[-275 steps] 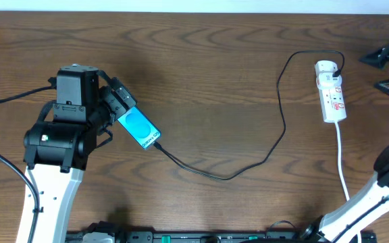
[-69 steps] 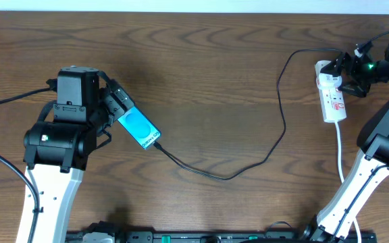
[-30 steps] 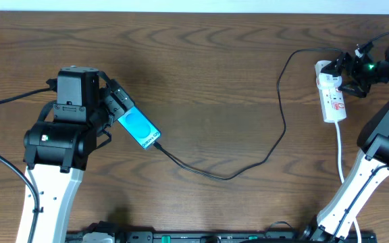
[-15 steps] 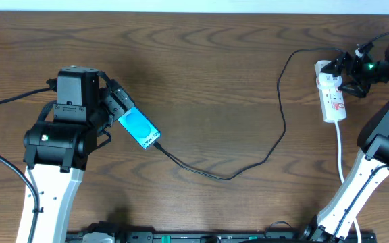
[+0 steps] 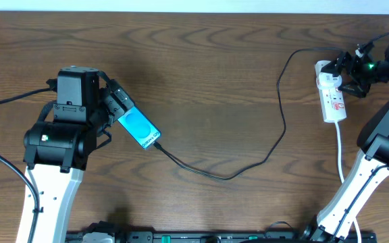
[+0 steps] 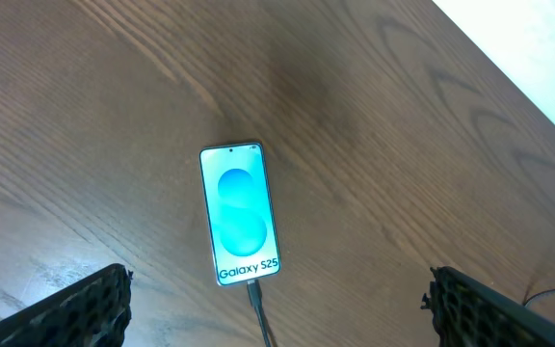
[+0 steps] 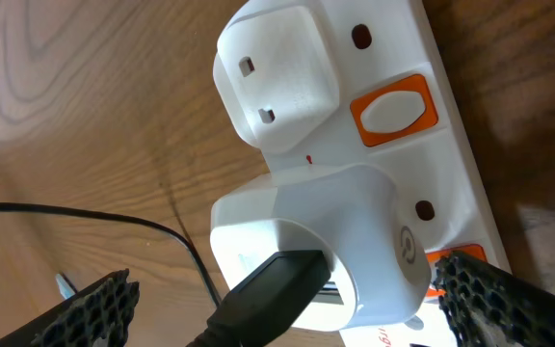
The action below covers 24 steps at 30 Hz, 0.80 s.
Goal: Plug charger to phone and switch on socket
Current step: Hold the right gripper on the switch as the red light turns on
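The phone [image 5: 140,129] lies flat on the wooden table, its cyan screen [image 6: 240,214] lit, with the tip of the charger cable [image 6: 256,306] meeting its bottom edge. My left gripper [image 5: 115,105] hovers over it, open and holding nothing. The thin black charger cable [image 5: 279,128] loops across the table to a black plug [image 7: 268,284] seated in a white adapter [image 7: 355,231] on the socket [image 5: 332,93]. My right gripper [image 5: 348,73] is open at the socket's far end, its fingers either side of the adapter. An orange switch [image 7: 393,108] shows beside it.
The socket's white cord [image 5: 342,162] runs toward the front edge beside the right arm [image 5: 377,145]. A black cable [image 5: 5,101] trails left from the left arm. The table's far edge [image 5: 194,12] meets a white wall.
Since the earliest frame the right gripper has come in from the far right to the socket's top end. Over the last second nothing has moved.
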Tool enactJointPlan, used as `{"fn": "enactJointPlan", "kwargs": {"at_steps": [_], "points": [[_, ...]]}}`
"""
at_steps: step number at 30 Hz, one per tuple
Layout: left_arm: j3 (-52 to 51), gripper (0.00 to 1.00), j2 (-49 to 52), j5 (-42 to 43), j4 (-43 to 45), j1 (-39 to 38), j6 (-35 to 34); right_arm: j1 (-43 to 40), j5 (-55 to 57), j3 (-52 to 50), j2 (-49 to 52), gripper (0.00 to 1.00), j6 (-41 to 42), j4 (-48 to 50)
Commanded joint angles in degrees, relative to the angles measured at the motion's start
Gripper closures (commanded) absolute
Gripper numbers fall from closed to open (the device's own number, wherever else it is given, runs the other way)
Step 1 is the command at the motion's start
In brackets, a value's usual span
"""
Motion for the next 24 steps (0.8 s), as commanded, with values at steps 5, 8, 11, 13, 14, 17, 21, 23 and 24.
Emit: {"fn": "enactJointPlan", "kwargs": {"at_steps": [5, 8, 11, 13, 14, 17, 21, 23, 24], "points": [[1.5, 0.02, -0.4, -1.2, -0.3, 0.0, 0.8, 3.2, -3.0, -1.1, 1.0, 0.01, 1.4, -0.8], [1.5, 0.02, -0.4, -1.2, -0.3, 0.0, 0.8, 3.5, -3.0, -1.1, 1.0, 0.01, 1.4, -0.8], [1.5, 0.02, -0.4, -1.2, -0.3, 0.0, 0.8, 3.6, -3.0, -1.1, 1.0, 0.01, 1.4, -0.8], [1.5, 0.02, -0.4, -1.2, -0.3, 0.0, 0.8, 3.6, -3.0, -1.1, 1.0, 0.01, 1.4, -0.8], [1.5, 0.02, -0.4, -1.2, -0.3, 0.0, 0.8, 3.6, -2.9, -1.1, 1.0, 0.01, 1.4, -0.7], [1.5, 0.02, -0.4, -1.2, -0.3, 0.0, 0.8, 3.6, -2.0, -1.1, 1.0, 0.01, 1.4, -0.7], [1.5, 0.02, -0.4, -1.2, -0.3, 0.0, 0.8, 3.4, -1.2, -1.1, 1.0, 0.01, 1.6, -0.8], [1.5, 0.02, -0.4, -1.2, -0.3, 0.0, 0.8, 3.1, -1.2, -1.1, 1.0, 0.01, 1.9, -0.7], [1.5, 0.02, -0.4, -1.2, -0.3, 0.0, 0.8, 3.0, -1.2, -1.1, 1.0, 0.01, 1.9, -0.7]]}}
